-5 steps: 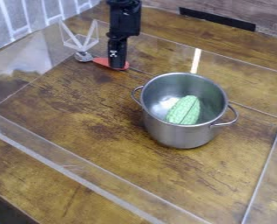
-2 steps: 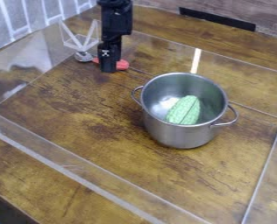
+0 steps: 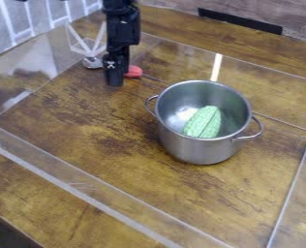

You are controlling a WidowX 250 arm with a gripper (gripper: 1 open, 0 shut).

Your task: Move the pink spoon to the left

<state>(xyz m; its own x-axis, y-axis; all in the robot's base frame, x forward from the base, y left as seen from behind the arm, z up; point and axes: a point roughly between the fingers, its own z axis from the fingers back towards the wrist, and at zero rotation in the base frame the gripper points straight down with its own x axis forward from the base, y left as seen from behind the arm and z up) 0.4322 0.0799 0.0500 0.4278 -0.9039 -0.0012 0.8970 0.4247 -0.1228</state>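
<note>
Pink spoon (image 3: 134,70) lies on the wood beside the gripper (image 3: 113,79), whose jaws stand open. Approach is under way; closing on the spoon comes next.

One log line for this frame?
pincer: pointing down, beside spoon | small metal spoon with reddish-pink handle: on wooden table | steel pot: right

Dark wooden counter (image 3: 91,126) with clear acrylic walls around the work area. Steel pot (image 3: 202,136) stands on it right of centre; pink spoon (image 3: 133,71) lies flat near the back, and a clear acrylic corner piece stands just behind the spoon's head.
</note>
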